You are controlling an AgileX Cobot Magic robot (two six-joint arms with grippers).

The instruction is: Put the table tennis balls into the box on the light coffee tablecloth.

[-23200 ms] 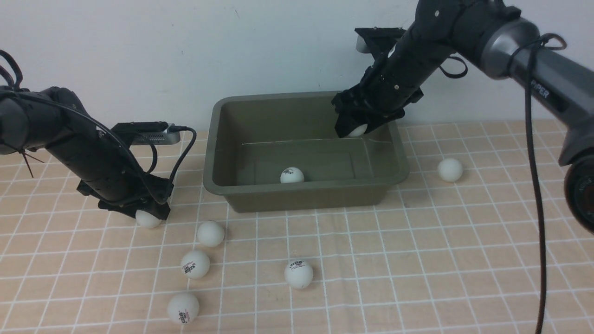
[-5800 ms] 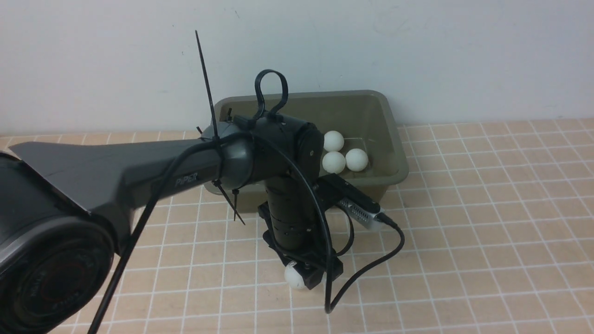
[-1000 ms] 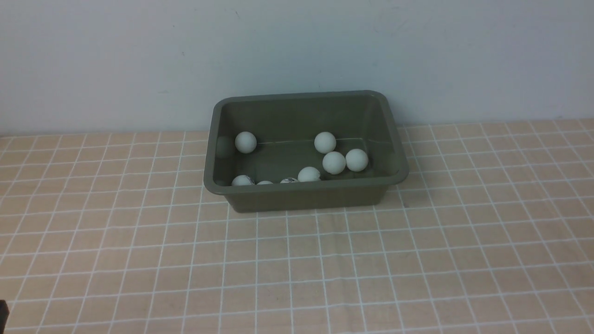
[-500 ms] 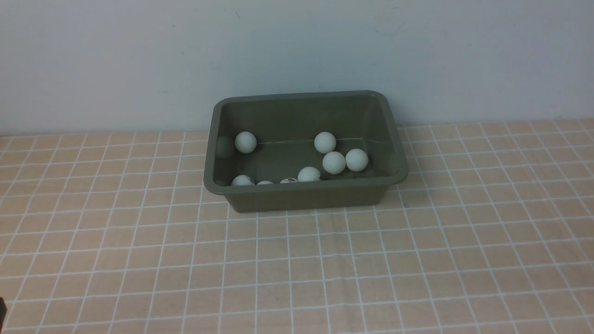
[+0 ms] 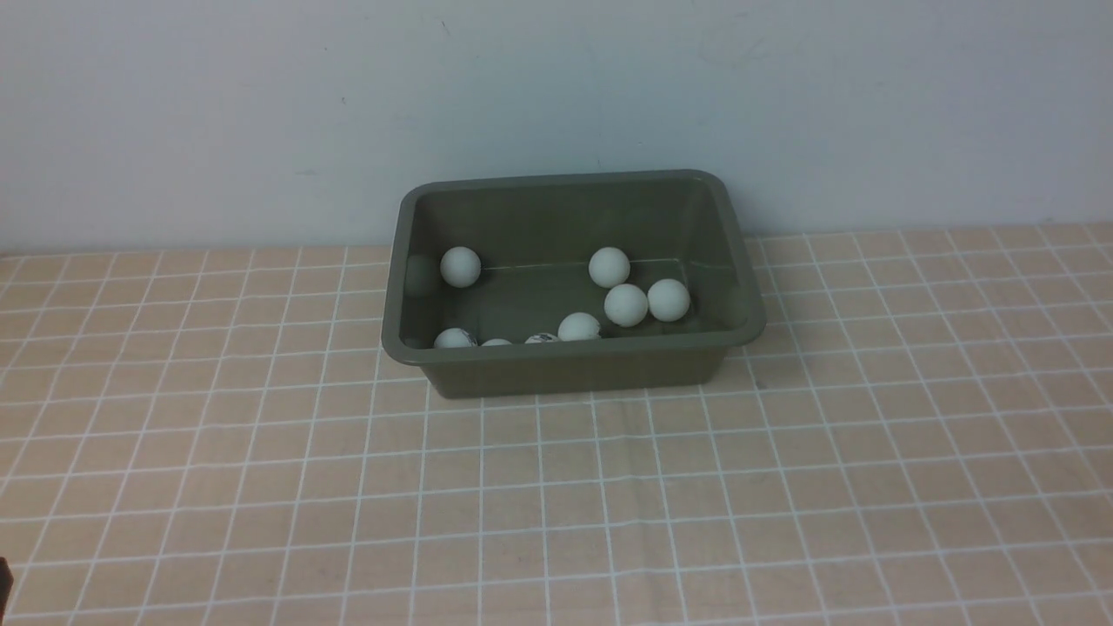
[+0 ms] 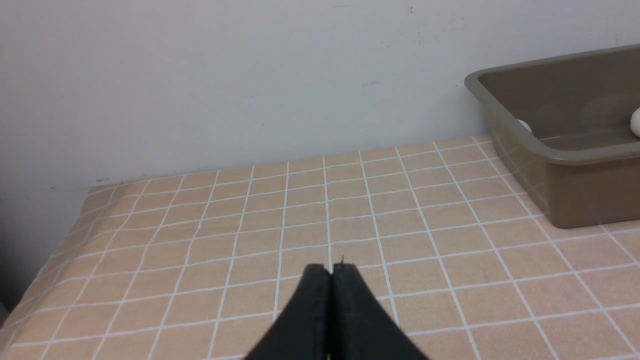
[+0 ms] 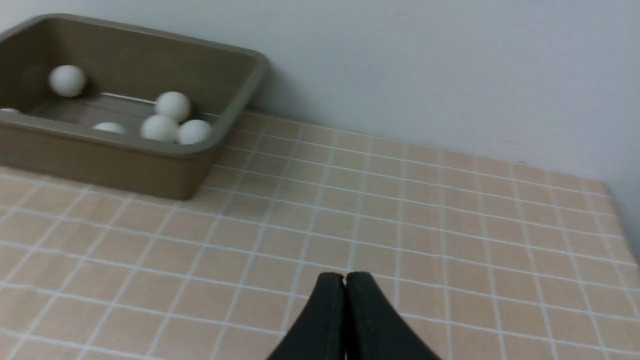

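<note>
Balls [image 5: 626, 304] all sit inside the box [image 5: 574, 365]; eight can be counted in the front view and none shows on the tablecloth [image 5: 556, 504].

Going left to right inside the box: one ball [image 5: 460, 266] lies alone near the far left corner; four hug the near wall, from the near left corner towards the middle, three of them half hidden by the rim; then a cluster of three sits right of centre, close together, though whether they touch cannot be told. The box itself stands at the far edge of the cloth, close to the wall and roughly midway between the left and right edges.

On the left, the left gripper [image 6: 331, 272] is clenched with nothing between its tips, hanging over bare cloth well apart from the box. On the right, the right gripper [image 7: 344, 280] is likewise pressed together and empty, also well away from the box.

Judging by this, the sorting looks finished, and the step in hand is simply parking the arms. To do that well, keep both arms low and clear of the box rim so it isn't nudged, and check the cloth's near edge and corners, which these views only partly cover, for a stray ball.
</note>
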